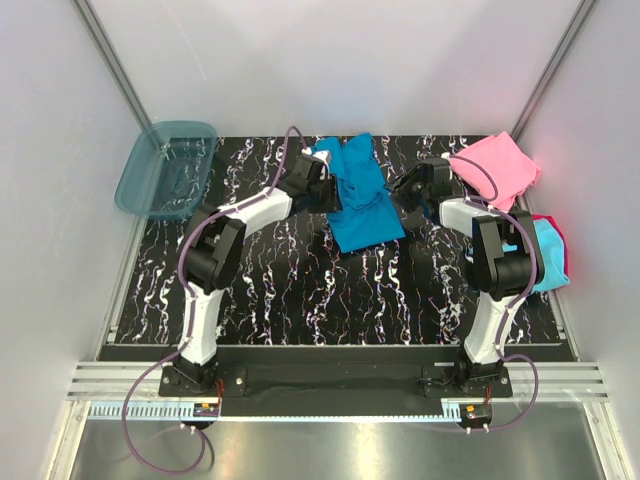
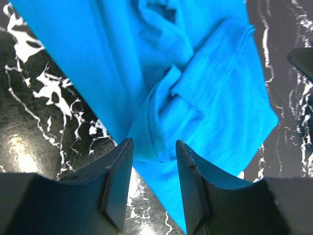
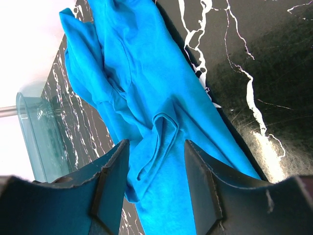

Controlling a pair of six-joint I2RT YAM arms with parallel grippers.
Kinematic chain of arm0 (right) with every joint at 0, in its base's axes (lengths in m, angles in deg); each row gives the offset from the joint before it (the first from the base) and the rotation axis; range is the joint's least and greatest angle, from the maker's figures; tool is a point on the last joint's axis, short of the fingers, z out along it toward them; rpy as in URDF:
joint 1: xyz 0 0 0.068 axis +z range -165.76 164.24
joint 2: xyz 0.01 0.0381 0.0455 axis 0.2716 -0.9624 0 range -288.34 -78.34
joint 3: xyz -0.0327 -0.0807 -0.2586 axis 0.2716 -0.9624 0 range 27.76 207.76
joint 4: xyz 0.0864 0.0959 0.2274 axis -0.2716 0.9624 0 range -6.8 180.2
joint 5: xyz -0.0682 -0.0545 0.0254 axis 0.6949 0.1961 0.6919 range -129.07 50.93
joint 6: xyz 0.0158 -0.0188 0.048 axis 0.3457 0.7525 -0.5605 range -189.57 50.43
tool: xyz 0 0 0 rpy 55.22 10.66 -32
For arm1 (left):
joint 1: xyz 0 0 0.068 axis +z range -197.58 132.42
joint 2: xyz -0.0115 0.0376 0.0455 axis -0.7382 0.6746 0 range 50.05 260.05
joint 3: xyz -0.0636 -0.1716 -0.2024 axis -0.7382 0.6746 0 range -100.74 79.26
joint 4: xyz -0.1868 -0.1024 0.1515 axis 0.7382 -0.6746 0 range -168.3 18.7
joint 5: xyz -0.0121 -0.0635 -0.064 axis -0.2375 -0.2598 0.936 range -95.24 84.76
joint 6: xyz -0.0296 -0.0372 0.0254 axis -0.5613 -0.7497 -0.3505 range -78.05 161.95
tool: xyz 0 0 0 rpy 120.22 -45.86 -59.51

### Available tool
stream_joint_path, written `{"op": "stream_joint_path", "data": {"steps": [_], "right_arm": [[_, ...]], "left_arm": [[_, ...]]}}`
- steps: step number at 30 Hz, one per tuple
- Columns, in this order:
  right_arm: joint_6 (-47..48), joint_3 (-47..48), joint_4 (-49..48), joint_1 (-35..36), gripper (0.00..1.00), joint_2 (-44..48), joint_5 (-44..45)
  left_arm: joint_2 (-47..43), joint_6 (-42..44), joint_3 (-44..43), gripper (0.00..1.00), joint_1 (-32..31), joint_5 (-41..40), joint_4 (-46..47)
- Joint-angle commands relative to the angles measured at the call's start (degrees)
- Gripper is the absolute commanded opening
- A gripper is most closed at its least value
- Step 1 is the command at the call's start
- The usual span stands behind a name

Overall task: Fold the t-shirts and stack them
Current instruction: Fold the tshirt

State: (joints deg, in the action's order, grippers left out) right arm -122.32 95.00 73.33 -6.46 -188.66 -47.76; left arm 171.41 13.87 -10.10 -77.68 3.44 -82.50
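A large teal-blue t-shirt (image 1: 362, 212) lies crumpled and partly folded at the back middle of the black marbled table (image 1: 300, 290). My left gripper (image 1: 327, 192) is at its left edge, open. In the left wrist view the fingers straddle the shirt's (image 2: 205, 98) near edge, cloth and table showing in the gap of that gripper (image 2: 154, 143). My right gripper (image 1: 405, 196) is at the shirt's right edge, also open. Its wrist view shows this gripper (image 3: 155, 144) above a raised fold of the shirt (image 3: 146, 88). A pink t-shirt (image 1: 495, 165) lies back right; folded cyan (image 1: 548, 265) and magenta-red (image 1: 562, 238) ones sit right.
A translucent blue plastic tub (image 1: 165, 168) stands at the back left corner, also seen in the right wrist view as the tub (image 3: 39, 142). Both arms reach inward over the table's far half. Pale walls close in the table on three sides.
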Motion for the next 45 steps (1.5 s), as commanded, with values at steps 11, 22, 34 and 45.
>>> {"op": "stream_joint_path", "data": {"steps": [11, 22, 34, 45], "right_arm": [[-0.60, -0.27, -2.70, -0.69, 0.55, 1.95, -0.72], [-1.04, -0.80, -3.14, -1.04, 0.55, 1.87, -1.16], [-1.30, -1.24, -3.40, -1.57, 0.54, 2.39, -1.33], [-1.21, -1.59, -3.75, -1.57, 0.53, 2.48, -1.24]], "left_arm": [[1.42, 1.71, -3.63, 0.44, -1.44, 0.19, -1.10], [0.72, 2.32, -2.57, 0.42, -1.53, -1.04, -1.45], [1.07, 3.29, -3.10, 0.00, -1.44, -1.92, -2.33], [-1.39, 4.34, -4.41, 0.00, -1.44, -6.40, -2.24]]}}
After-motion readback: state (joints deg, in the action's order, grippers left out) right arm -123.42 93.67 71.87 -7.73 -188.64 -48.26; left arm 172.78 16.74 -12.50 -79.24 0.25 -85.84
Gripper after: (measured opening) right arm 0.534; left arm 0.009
